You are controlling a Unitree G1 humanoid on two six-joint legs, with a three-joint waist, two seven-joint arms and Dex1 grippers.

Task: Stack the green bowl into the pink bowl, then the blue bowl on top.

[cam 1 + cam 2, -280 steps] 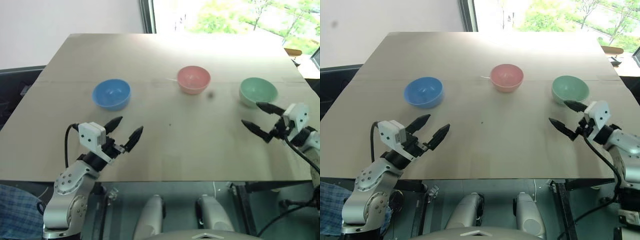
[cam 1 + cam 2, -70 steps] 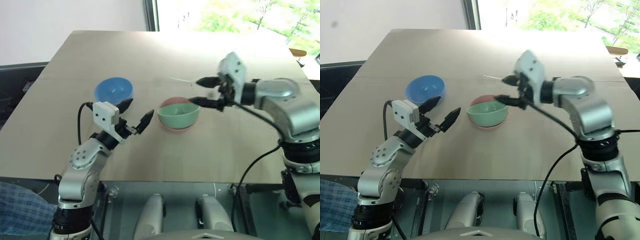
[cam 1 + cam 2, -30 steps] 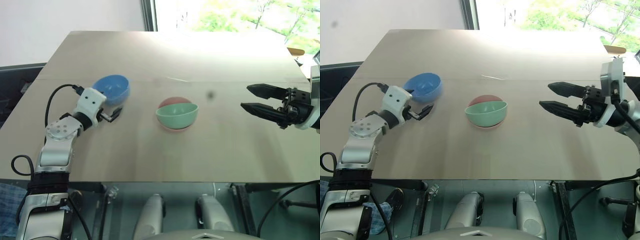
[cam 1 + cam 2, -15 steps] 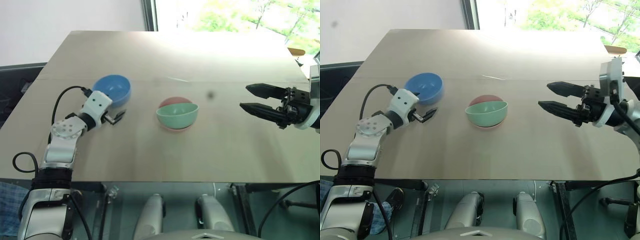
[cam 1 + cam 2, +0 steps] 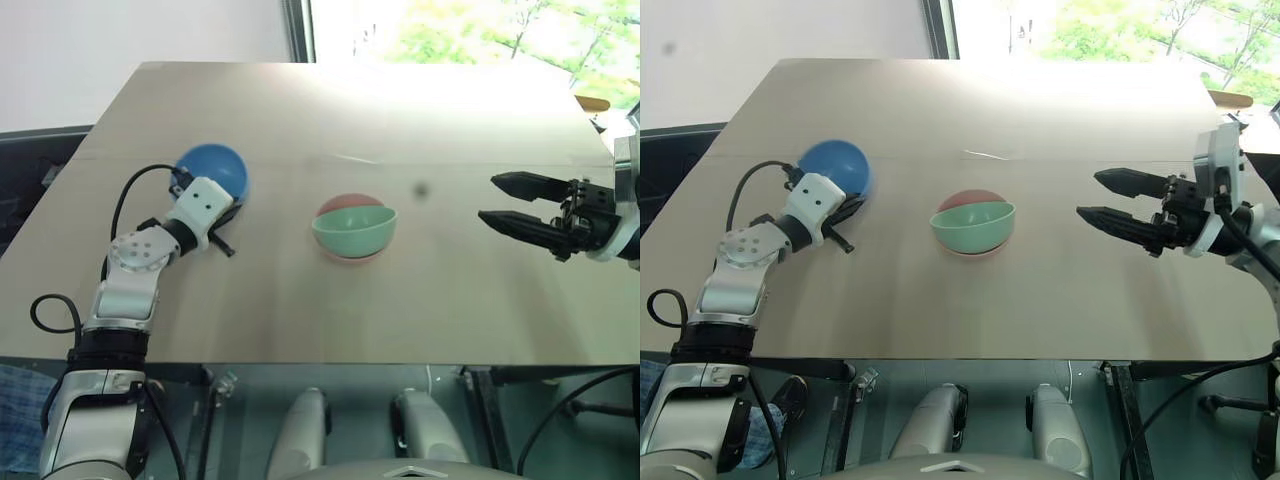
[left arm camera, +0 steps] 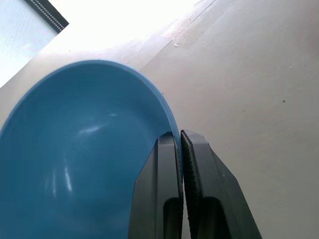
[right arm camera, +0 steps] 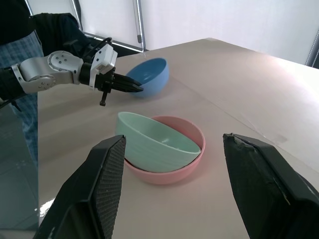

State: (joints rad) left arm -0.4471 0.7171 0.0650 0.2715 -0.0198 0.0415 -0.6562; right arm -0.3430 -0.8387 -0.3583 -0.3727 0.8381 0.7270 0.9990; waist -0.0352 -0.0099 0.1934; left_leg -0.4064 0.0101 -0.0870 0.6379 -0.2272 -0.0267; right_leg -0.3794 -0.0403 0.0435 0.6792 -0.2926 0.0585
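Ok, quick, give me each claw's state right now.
Left claw: shut on the blue bowl, pinching its rim.
Right claw: open, holding nothing, hanging above the table.

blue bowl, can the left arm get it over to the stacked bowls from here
Probably yes: the left gripper is shut on the blue bowl rim, and bare table lies between it and the green bowl.
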